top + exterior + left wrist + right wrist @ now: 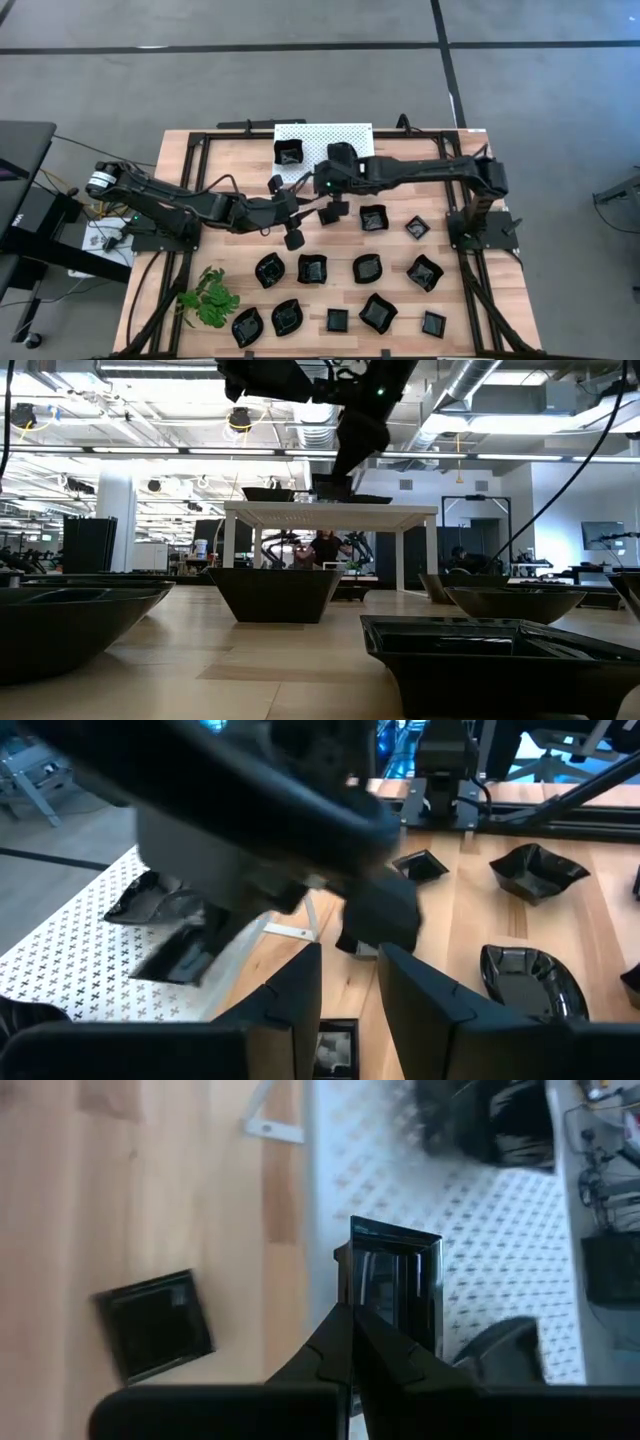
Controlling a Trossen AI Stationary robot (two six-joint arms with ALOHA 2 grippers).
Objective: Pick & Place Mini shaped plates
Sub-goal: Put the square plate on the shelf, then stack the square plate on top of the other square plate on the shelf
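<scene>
My right hand (352, 1342) pinches a small square plate (392, 1285) by its rim, hanging over the white platform's (350, 135) front edge for release; left hand (285, 212) waits part-open beside it.

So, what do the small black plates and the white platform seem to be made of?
The small black plates look like glossy moulded plastic, perhaps glazed ceramic: sharp highlights show on thin walls. The white platform looks like matte perforated sheet, metal or plastic: a regular hole pattern covers it.
</scene>
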